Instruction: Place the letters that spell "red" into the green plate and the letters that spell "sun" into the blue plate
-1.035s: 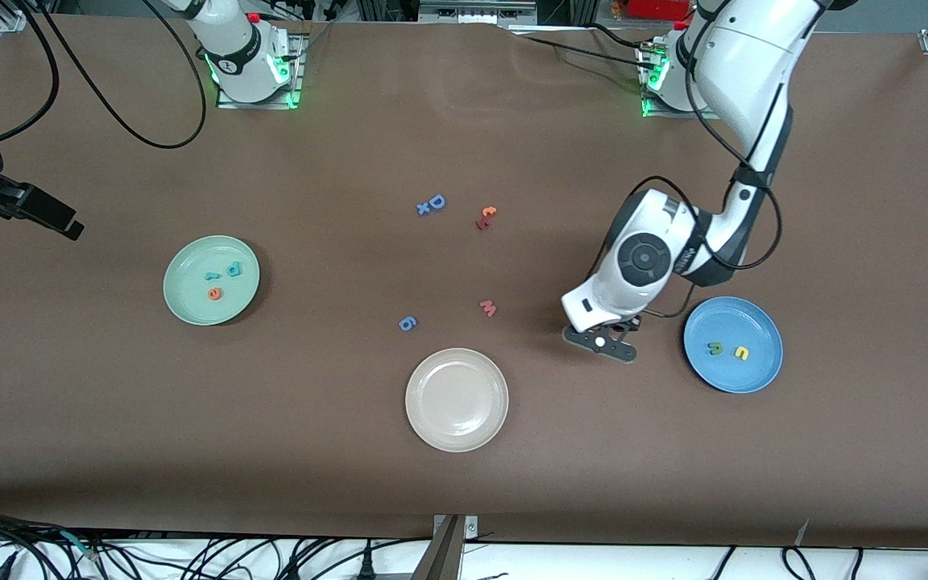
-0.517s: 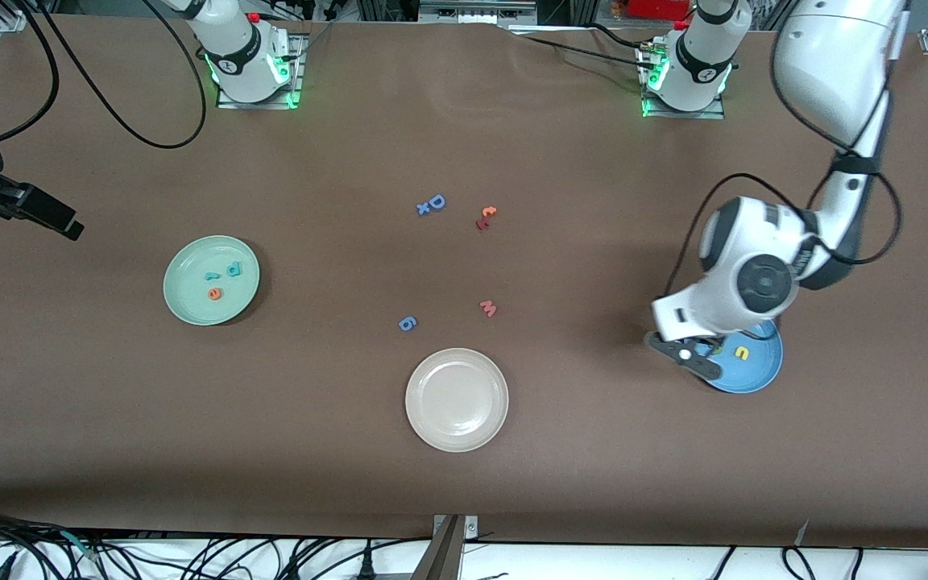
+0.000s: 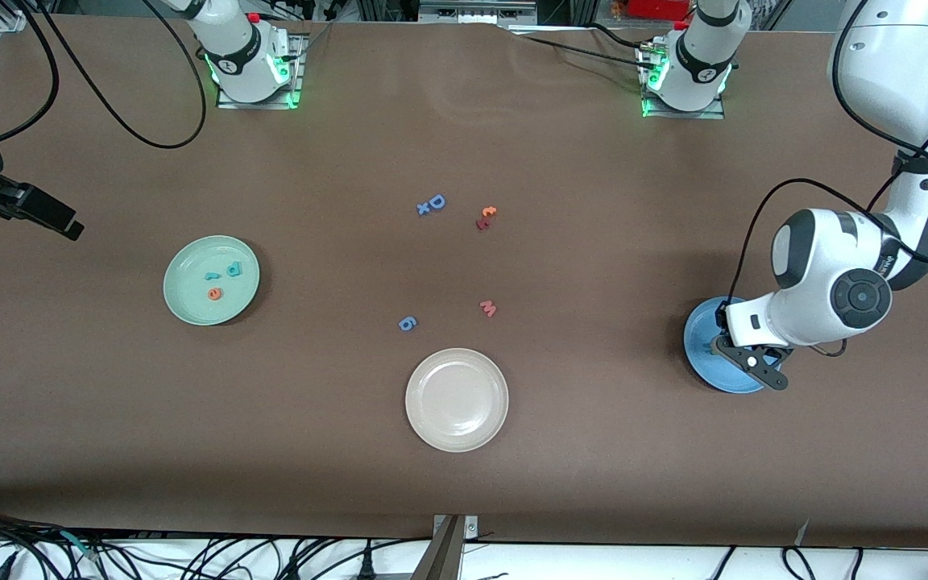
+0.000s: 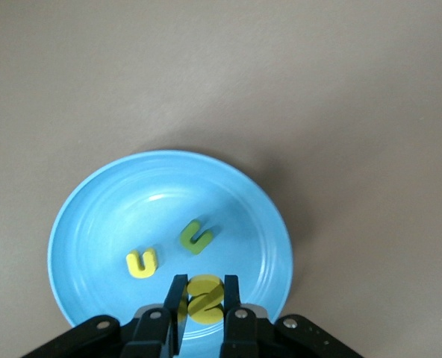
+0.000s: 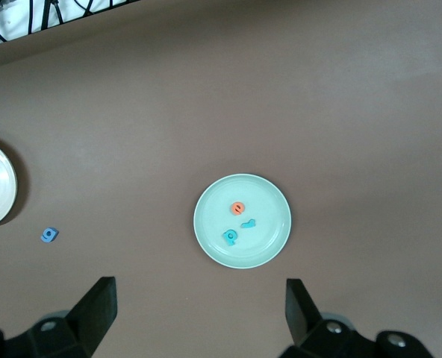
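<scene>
The blue plate [image 3: 702, 322] lies at the left arm's end of the table. My left gripper [image 4: 204, 287] hangs low over this plate [image 4: 94, 224], shut on the yellow s [image 4: 204, 298]. A yellow u [image 4: 142, 262] and a dark green n [image 4: 197, 237] rest in the plate; the arm hides them in the front view. The green plate [image 3: 190, 304] toward the right arm's end holds a teal r [image 3: 212, 276], a teal-blue d [image 3: 234, 270] and an orange e [image 3: 214, 293]. My right gripper [image 5: 198, 298] waits open, high over the table beside the green plate [image 5: 262, 201].
A beige plate [image 3: 424, 379] sits near the front camera at mid-table. Loose letters lie farther back: a blue 6 [image 3: 407, 323], a pink w [image 3: 488, 308], a blue D with an x [image 3: 432, 204], an orange and red pair [image 3: 486, 217].
My left arm has swung toward its own end of the table, carrying the yellow s from beside the blue plate to over it. The right arm has not moved.
</scene>
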`<state>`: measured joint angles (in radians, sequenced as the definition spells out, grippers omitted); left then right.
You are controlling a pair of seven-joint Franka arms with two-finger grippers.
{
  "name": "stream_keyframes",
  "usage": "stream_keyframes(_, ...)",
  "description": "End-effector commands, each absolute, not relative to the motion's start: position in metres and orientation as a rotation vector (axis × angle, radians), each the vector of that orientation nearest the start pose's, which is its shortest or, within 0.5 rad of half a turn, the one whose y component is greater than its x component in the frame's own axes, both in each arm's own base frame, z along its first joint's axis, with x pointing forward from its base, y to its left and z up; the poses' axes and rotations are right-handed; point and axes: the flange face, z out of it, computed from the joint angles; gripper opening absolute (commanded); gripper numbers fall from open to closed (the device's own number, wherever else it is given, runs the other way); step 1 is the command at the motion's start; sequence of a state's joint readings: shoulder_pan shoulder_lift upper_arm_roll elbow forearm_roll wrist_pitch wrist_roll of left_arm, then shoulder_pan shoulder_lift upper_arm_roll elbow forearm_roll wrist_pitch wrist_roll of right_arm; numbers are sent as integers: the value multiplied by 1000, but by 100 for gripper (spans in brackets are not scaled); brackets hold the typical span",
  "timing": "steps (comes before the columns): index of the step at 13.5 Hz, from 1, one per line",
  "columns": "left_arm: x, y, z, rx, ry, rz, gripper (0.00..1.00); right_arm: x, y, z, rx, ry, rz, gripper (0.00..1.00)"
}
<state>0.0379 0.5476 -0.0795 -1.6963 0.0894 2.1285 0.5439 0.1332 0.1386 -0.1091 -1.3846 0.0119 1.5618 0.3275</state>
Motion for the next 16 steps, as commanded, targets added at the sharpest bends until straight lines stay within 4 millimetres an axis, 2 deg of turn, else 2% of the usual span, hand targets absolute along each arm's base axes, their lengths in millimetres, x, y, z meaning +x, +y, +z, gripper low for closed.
stream_keyframes(1, 666, -6, 261, -2986, 992, 206, 24, 594, 21, 634, -3097, 469, -74, 100)
stream_keyframes(2, 665, -7, 260, -2994, 968, 208, 73, 594, 21, 634, -3097, 469, -74, 100)
stream_keyframes(3, 670, -3, 266, -2995, 960, 184, 100, 594, 21, 634, -3097, 469, -74, 100)
stream_keyframes(4, 681, -1, 282, -2992, 946, 126, 100, 594, 21, 634, -3097, 469, -74, 100)
stream_keyframes(7, 690, -1, 298, -2992, 934, 76, 100, 593, 21, 635, -3098, 469, -72, 100)
stream_keyframes(9, 696, 0, 317, -3000, 901, 64, 100, 593, 22, 635, -3097, 467, -74, 100)
stream_keyframes(12, 703, -9, 358, -3050, 701, 137, 100, 594, 22, 635, -3097, 467, -77, 100)
stream_keyframes(16, 700, -11, 405, -3097, 372, 280, 100, 595, 23, 635, -3097, 464, -84, 100)
